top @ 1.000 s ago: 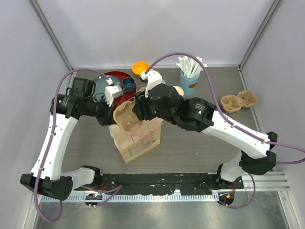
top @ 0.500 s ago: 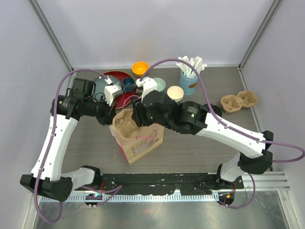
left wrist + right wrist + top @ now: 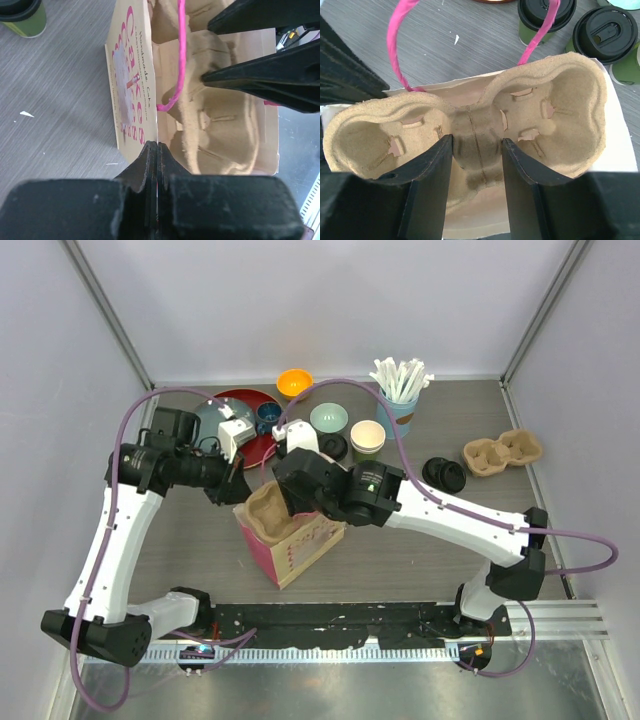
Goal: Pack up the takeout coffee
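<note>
Upright, "Cakes" bag (image 3: 131, 100) in left tool (image 3: 154, 146)

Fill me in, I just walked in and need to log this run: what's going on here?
The right gripper grips a pulp cup carrier by its middle ridge and holds it in the open mouth of a paper bag with pink lettering. The left gripper pinches the bag's rim, holding it open. Two black-lidded coffee cups stand on the table beyond the bag, not yet in the carrier.
</note>
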Controlling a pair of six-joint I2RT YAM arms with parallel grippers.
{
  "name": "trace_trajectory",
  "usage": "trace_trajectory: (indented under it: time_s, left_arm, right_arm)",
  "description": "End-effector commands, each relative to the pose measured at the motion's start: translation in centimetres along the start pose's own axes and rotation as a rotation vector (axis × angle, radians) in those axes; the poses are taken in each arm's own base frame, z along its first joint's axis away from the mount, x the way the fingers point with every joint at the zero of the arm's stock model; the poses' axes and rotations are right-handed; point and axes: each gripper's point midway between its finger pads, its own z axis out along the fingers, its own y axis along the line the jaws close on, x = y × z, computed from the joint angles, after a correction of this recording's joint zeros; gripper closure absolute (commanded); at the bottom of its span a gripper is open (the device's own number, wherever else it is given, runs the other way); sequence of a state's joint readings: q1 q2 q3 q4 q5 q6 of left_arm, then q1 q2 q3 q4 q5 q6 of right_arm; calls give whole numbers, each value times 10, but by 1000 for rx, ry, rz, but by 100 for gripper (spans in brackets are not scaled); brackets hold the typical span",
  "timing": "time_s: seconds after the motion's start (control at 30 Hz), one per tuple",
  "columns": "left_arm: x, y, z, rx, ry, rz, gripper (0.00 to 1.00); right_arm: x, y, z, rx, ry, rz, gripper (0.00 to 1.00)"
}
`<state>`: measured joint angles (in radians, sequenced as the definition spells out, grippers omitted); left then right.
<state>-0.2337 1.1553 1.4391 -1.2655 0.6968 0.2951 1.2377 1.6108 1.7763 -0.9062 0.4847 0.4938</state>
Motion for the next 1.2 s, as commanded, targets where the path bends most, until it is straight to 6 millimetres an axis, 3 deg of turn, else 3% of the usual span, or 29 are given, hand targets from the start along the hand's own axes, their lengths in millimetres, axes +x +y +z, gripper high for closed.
trace_trajectory:
  time_s: [0.0,0.2,0.33,0.5,0.73,0.9,1.0,1.03,1.1,1.17]
  left_arm:
    - [-1,-10,-3,37,-24,19,100]
    - [-8,9,0,-62,-42,-22,100]
    - [-17,9,0,-63,-74,-46,100]
    - [-23,10,0,-75,-96,-63,100]
    - [-18,11,10,-49,-100,-59,100]
    - [-7,3,5,-16,-50,-8,99]
    - [-10,-8,-12,-16,-36,53,70]
    - [-17,-14,-20,-16,-57,73,51]
    - [-22,-21,-21,13,-75,54,38]
    - [-15,-8,-8,-20,-50,21,36]
  right_arm:
    - [-4,0,11,49,-16,-27,99]
    - [28,-9,19,82,89,-86,99]
    - [42,-15,22,111,120,-96,99]
    - [58,-6,33,110,190,-169,99]
    - [84,5,50,27,281,-147,99]
    - [85,3,54,25,292,-129,99]
    - [83,7,54,11,293,-125,99]
    - [80,7,54,9,289,-118,99]
    - [77,9,54,0,280,-111,99]
    - [75,9,54,1,275,-105,99]
